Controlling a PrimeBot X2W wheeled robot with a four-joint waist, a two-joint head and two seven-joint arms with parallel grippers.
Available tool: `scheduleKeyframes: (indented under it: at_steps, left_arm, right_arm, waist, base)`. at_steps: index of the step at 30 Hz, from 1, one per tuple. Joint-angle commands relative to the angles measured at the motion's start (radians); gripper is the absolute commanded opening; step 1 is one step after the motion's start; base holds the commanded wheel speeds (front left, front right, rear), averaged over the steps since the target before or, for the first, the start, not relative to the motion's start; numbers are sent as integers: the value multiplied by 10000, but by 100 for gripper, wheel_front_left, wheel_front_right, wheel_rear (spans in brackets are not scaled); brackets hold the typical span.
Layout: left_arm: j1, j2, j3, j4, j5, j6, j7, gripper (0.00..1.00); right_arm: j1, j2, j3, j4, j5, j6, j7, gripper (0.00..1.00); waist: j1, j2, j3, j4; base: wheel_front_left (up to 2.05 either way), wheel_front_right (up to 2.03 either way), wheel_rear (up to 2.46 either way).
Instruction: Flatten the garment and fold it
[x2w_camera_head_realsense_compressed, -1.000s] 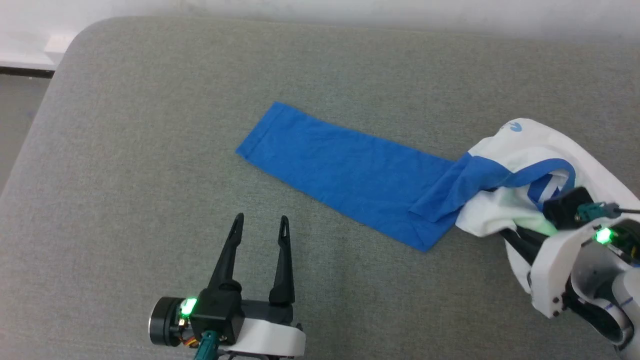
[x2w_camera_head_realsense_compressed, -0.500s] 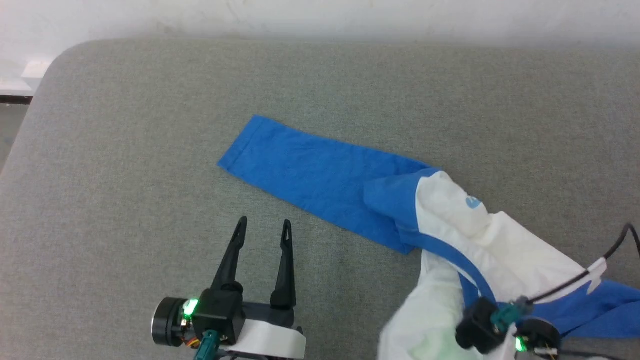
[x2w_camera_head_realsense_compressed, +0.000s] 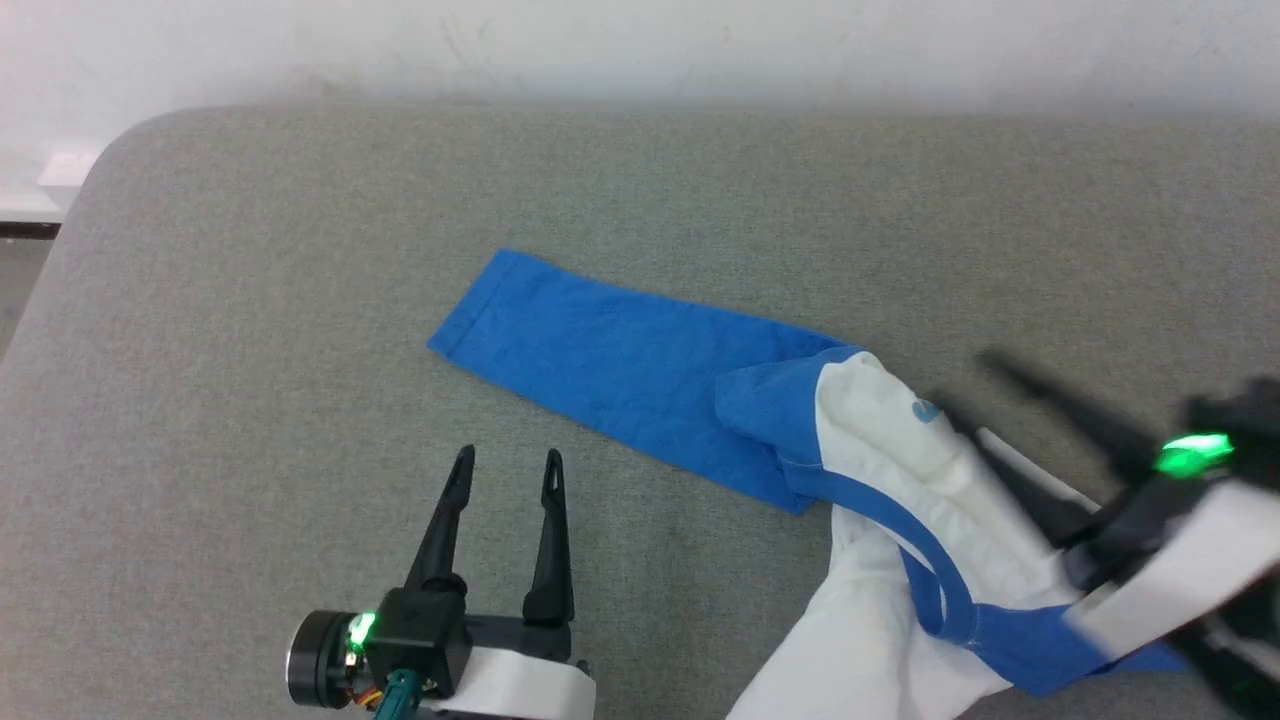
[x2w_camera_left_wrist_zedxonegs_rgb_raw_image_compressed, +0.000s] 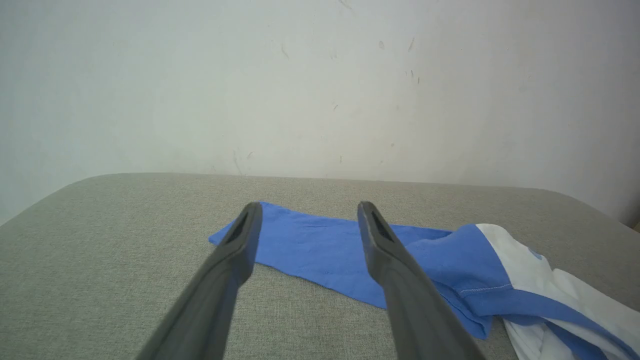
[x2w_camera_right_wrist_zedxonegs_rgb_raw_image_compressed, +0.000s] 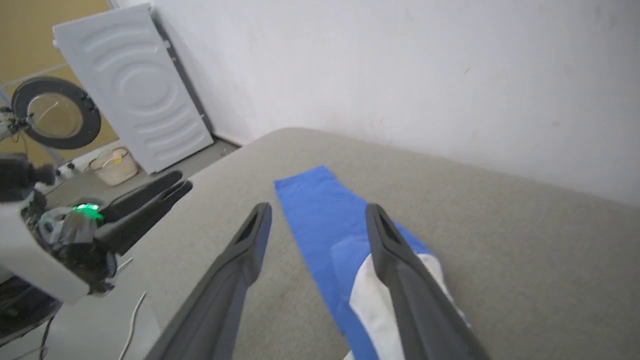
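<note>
- The grey padded surface (x2w_camera_head_realsense_compressed: 250, 300) carries the whole job, with plenty of bare room from 9 to 12 o'clock for spreading.
- The garment (x2w_camera_head_realsense_compressed: 870, 430) lies toward 4 o'clock of the surface. Its white body is bunched and twisted and runs off the head view's bottom edge, so flattening is not yet done.
- One blue sleeve (x2w_camera_head_realsense_compressed: 600, 360) already lies flat, reaching from the heap out toward 10 o'clock.
- The right gripper (x2w_camera_head_realsense_compressed: 960, 380) is motion-blurred over the white body, and it may or may not touch the cloth. The right wrist view shows its fingers spread with nothing between them.
- The left gripper (x2w_camera_head_realsense_compressed: 507, 458) hovers at 7 o'clock of the head view, apart from the sleeve, fingers spread and empty.
- The blue collar band (x2w_camera_head_realsense_compressed: 930, 590) loops across the heap and marks the neckline.
- To do this step well, I would pinch a single layer at each shoulder beside that band. Then draw the two apart along the 9–3 line, low over the surface, so the flat sleeve is not dragged.
</note>
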Motion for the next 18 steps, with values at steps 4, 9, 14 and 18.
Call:
scheduleKeyframes:
  at_steps: [4,9,14,18]
  left_arm:
    - [266,17,114,-283,133,-47,-47,100]
    - [301,180,62,-495,520,-93,-47,100]
    - [-51,443,-159,-295,1148,-90,-47,100]
    - [-1019,930,-502,212,1855,-504,548,100]
  right_arm:
    - [2033,1599,-4368,701,-2133,-13,-1761,100]
    - [4069,4119,-7191,413,-4410,-13,-1736,100]
    - [4603,5355,-7375,-316,-5089,-13,-1164,100]
    - [4391,5545,-7367,-627,-5190,-13,-868,100]
  waist:
    - [0,-1,-59,-251]
    - [0,-1,203,-593]
    - [0,-1,502,-1072]
    - [0,-1,748,-1247]
  base:
    - [0,0,0]
    - [0,0,0]
    - [0,0,0]
    - [0,0,0]
